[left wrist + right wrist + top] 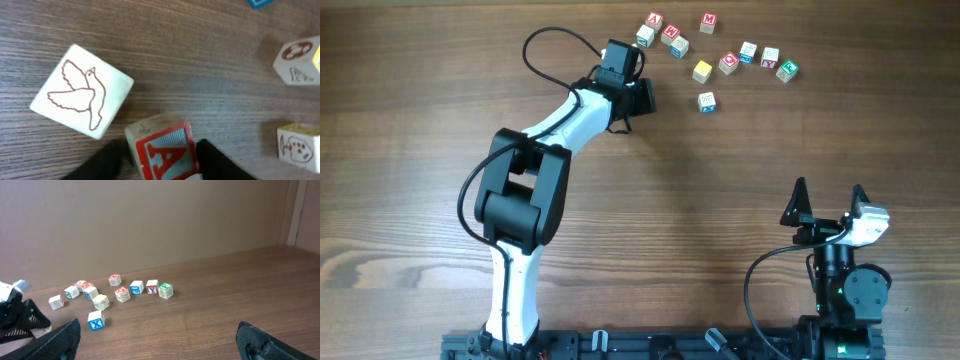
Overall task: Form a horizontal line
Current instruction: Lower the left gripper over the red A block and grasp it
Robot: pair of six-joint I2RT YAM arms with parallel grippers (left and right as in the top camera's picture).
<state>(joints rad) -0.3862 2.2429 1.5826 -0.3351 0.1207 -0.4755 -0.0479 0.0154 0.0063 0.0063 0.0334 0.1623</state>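
- So, dk wood-grain table (410, 110) w/ plain tan wall (150, 220) behind
- yellow cube (702, 71) & red-faced cube (729, 62) sat just beside each other, far side; white blue-X cube (707, 101) nearer, apart
- left gripper (162, 165) was closing on the A cube (165, 145); right gripper (830, 195) was spread wide

The yellow cube (702, 71) and the red-faced cube (729, 63) sit close together. The white cube with blue-green print (707, 101) lies apart, nearer the robot.

X cube (96, 321) before the cube cluster (122, 294), on table (225, 305)
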